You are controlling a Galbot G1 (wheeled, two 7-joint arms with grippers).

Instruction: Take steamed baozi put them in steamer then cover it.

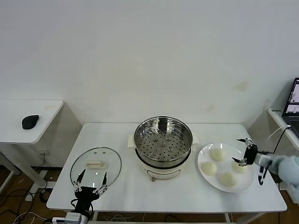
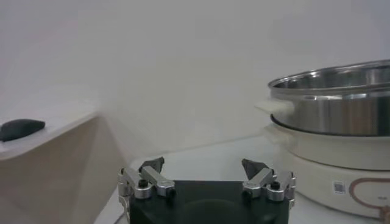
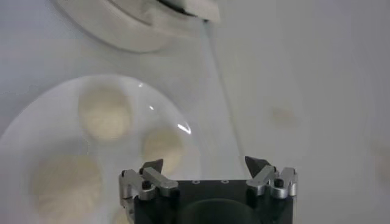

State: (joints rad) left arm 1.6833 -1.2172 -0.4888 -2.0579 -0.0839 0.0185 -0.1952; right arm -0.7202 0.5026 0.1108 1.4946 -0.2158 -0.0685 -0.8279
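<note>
Right gripper, jaws spread, hovers above the plate's four baozi, seemingly lining up a pick; the steamer stands uncovered, glass lid beside the spread-jawed idle left gripper

Shiny perforated metal steamer, clear glass cover, glossy white plate.

Open left claw near steamer; dark object, perhaps a mouse.
</note>
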